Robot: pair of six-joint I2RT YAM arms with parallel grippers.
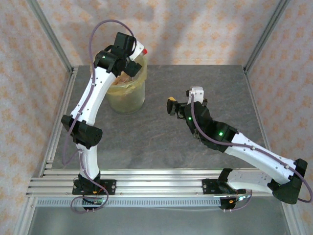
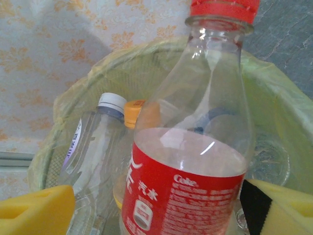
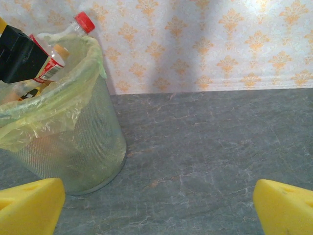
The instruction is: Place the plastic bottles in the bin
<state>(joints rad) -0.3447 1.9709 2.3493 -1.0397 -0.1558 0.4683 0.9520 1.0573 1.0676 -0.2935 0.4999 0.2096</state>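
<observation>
The left gripper (image 1: 134, 49) hangs over the round pale yellow-green bin lined with a translucent yellow bag (image 1: 127, 98), at the far left of the grey stone-patterned bench (image 1: 195, 147). Its jaws stand wider than what lies between them. In the left wrist view one yellow pad (image 2: 34, 210) sits clear of the clear plastic bottle with a red label and red cap (image 2: 188, 147), while the other pad (image 2: 283, 208) sits right at the bottle's edge. By my reading this is a let-go, not a grip.

The bottle lies straight ahead of the gripper, inside the mouth of the bin. Its long axis runs away from the fingers and tilts a little, with the cap at the far end. From the right wrist view the cap pokes up above the bin's rim.

Deeper in the bin lie a clear bottle with a white cap (image 2: 111, 102) and a bottle with an orange cap (image 2: 133, 110).

The right gripper (image 3: 156, 210) hovers high over the middle of the bench, jaws spread wide and empty, well apart from the bin. The left arm is far the nearer one.

The base of the red-labelled bottle is cut off, so I cannot tell what it rests on. The bag and mesh wall blur the lower contents.
</observation>
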